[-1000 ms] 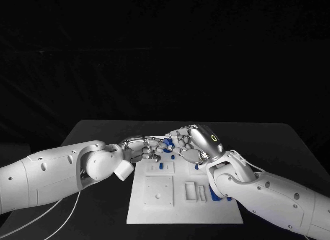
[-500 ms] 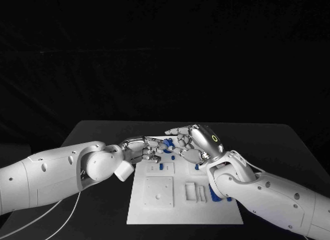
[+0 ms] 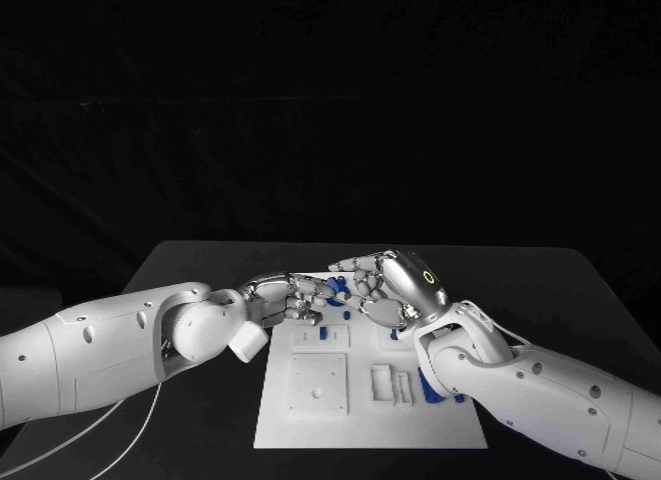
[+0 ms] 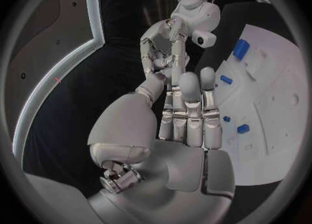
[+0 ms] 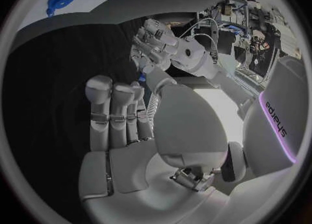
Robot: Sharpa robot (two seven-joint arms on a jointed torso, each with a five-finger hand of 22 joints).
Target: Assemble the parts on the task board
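1. Both hands meet above the far end of the white task board (image 3: 362,420), fingertips almost touching each other.
2. Left hand (image 3: 290,298): fingers lie close together and bent forward, reaching toward the other hand. In the left wrist view the left hand (image 4: 185,112) shows its fingers side by side and nearly straight, thumb off to one side. Whether anything is pinched at the tips, I cannot tell.
3. Right hand (image 3: 388,288): index finger stretched out to the left, the other fingers curled, tips next to the left fingertips. From the right wrist view the right hand (image 5: 124,115) has its fingers close and parallel with nothing seen on the palm; a hold at the tips cannot be told.
4. A small blue part (image 3: 335,288) shows right between the two sets of fingertips; which hand touches it is unclear.
5. More blue parts (image 3: 314,333) sit on the board just below the fingers, and others (image 3: 434,392) lie under the right forearm at the board's right edge.
6. Black table (image 3: 200,260) beneath everything.
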